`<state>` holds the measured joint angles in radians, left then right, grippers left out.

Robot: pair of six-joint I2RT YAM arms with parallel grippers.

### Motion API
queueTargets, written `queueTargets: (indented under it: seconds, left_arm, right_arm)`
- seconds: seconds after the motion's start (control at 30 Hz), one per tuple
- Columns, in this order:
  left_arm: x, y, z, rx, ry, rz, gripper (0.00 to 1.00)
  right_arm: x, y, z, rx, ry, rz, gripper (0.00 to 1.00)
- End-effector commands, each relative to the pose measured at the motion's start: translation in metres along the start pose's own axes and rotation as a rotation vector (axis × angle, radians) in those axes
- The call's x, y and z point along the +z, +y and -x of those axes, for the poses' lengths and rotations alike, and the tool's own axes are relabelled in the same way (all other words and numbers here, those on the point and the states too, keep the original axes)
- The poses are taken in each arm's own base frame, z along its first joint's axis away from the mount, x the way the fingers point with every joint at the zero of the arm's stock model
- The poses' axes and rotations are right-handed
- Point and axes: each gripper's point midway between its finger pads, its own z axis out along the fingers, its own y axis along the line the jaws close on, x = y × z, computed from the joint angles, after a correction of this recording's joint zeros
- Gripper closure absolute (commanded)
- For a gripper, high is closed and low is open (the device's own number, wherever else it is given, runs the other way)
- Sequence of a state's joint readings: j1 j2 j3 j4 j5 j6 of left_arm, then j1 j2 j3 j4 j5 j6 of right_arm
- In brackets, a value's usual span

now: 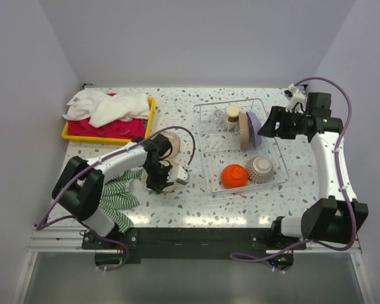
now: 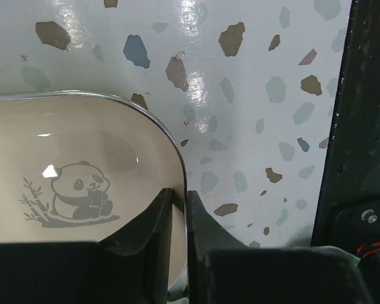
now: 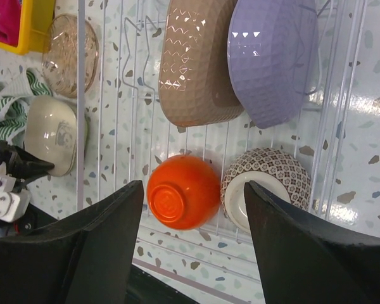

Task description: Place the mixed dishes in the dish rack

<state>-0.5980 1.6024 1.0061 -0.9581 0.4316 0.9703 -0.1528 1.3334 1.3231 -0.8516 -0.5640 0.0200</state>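
Marking noted: a grey panda-and-bamboo print (image 2: 73, 193) on the cream plate (image 2: 82, 139), which sits left of the dish rack (image 1: 213, 145). The left gripper (image 2: 179, 196) is clamped on that plate's rim. The right gripper (image 3: 193, 187) hangs above the rack, jaws wide apart. Inside the rack: lilac plate (image 3: 272, 57), tan plate (image 3: 196, 57), orange bowl (image 3: 182, 192), speckled bowl (image 3: 266, 187). Surface: glossy white terrazzo table (image 1: 177, 114). Room: plain pale walls (image 1: 196, 38).

1. The left arm (image 1: 117, 158) and right arm (image 1: 326, 161) match: white tube links between chunky black joint housings.
2. 1 purple cable (image 1: 326, 79) loops along each arm.
3. Both bases sit on a black plate (image 1: 196, 237).
4. The left gripper (image 2: 179, 193) and right gripper (image 3: 193, 185) have matte black, wedge-shaped fingers.
5. Beside the left gripper's fingers, red and black wires (image 2: 373, 244) and 1 small pale screw (image 2: 369, 215) show on a black housing.
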Motion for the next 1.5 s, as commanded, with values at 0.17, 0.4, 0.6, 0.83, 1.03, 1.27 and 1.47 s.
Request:
queueTargets:
  seconds: [0.17, 0.4, 0.6, 0.83, 1.03, 1.27, 1.47]
  left_arm:
    - [-0.023, -0.018, 0.03, -0.004, -0.099, -0.066, 0.93]
    - [-0.053, -0.011, 0.036, -0.039, -0.068, 0.021, 0.99]
    - [-0.097, 0.019, 0.049, -0.08, -0.065, 0.255, 1.0]
    - [-0.162, 0.055, 0.101, -0.145, -0.206, 0.391, 1.0]
    - [-0.22, 0.097, 0.203, -0.171, -0.605, 0.419, 1.0]
    - [-0.256, 0.106, 0.287, -0.317, -1.117, 0.058, 1.0]
    - [-0.26, 0.123, 0.291, -0.601, -1.441, -0.228, 1.0]
  right_arm:
    - [-0.008, 0.006, 0.007, -0.018, -0.051, 0.005, 0.31]
    - [-0.01, 0.007, 0.01, -0.017, -0.056, 0.004, 0.31]
    - [-0.01, 0.008, 0.015, -0.016, -0.065, 0.005, 0.3]
    - [-0.017, 0.007, 0.022, -0.034, -0.057, -0.022, 0.3]
    - [-0.015, -0.003, 0.027, -0.03, -0.031, -0.065, 0.3]
    - [-0.016, -0.02, 0.027, -0.072, 0.033, -0.145, 0.3]
    - [-0.024, -0.031, 0.03, -0.081, 0.06, -0.222, 0.3]
